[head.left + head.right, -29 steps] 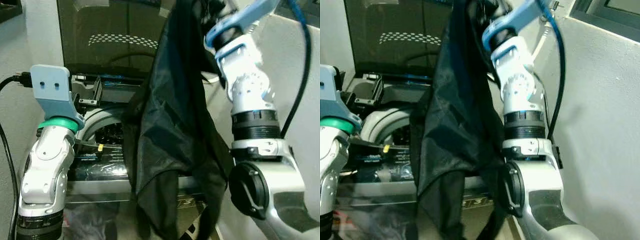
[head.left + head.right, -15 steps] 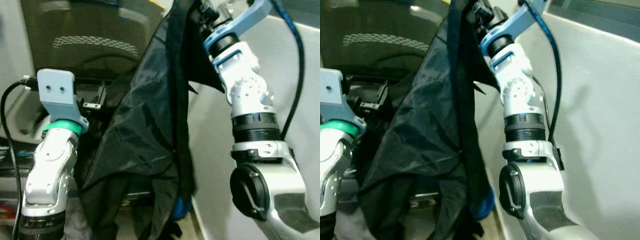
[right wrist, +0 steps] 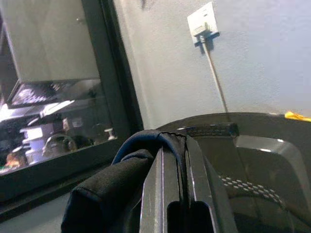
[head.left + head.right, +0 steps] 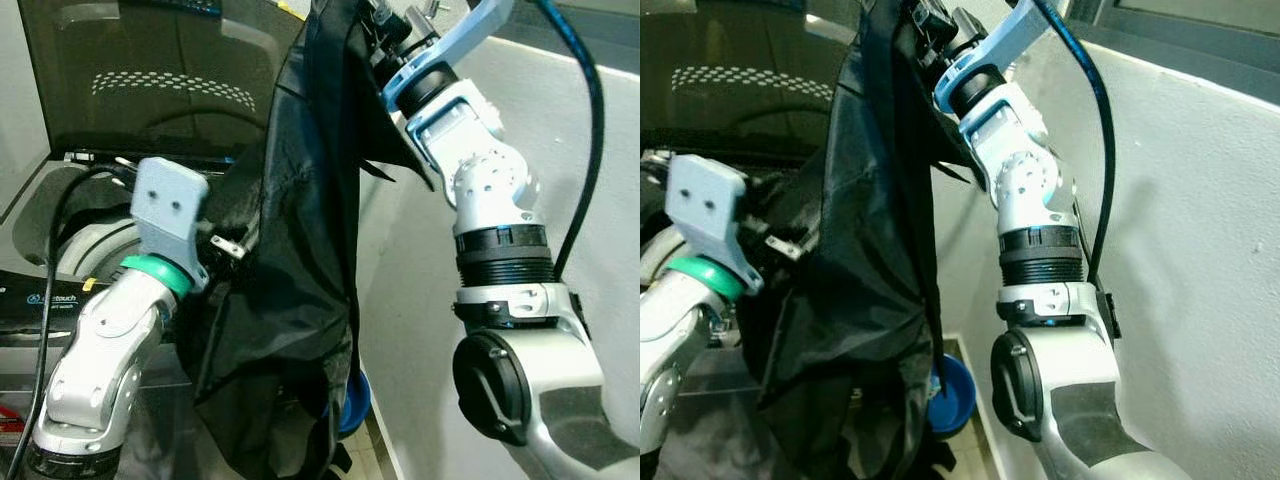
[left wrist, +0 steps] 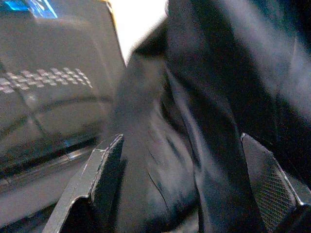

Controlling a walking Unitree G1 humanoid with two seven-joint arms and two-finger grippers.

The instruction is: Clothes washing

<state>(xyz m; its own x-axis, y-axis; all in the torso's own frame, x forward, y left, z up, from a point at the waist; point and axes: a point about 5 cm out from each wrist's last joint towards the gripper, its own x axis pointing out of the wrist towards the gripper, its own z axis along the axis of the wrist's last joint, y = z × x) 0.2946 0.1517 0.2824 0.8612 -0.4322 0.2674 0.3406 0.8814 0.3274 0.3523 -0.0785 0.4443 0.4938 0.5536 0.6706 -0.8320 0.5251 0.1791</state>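
Note:
A large black garment [image 4: 300, 240] hangs in long folds from my raised right gripper [image 3: 176, 141], which is shut on a bunched edge of the cloth [image 3: 124, 167]. The garment drapes down beside the open top-loading washing machine [image 4: 70, 255], right of its drum opening. My left gripper [image 5: 184, 162] is open, its two fingers [image 5: 104, 177] spread wide, with the dark cloth [image 5: 194, 111] between and just beyond them. In the eye views the left wrist [image 4: 170, 215] presses against the hanging garment at mid height.
The washer's dark lid [image 4: 150, 80] stands upright behind. A blue basin [image 4: 952, 392] sits on the floor under the garment. A white wall [image 4: 1180, 230] closes the right side, with a socket [image 3: 203, 22] and cable on it.
My left arm has swung right until its gripper reaches the garment. The right arm has carried the cloth a little left, and the camera has shifted.

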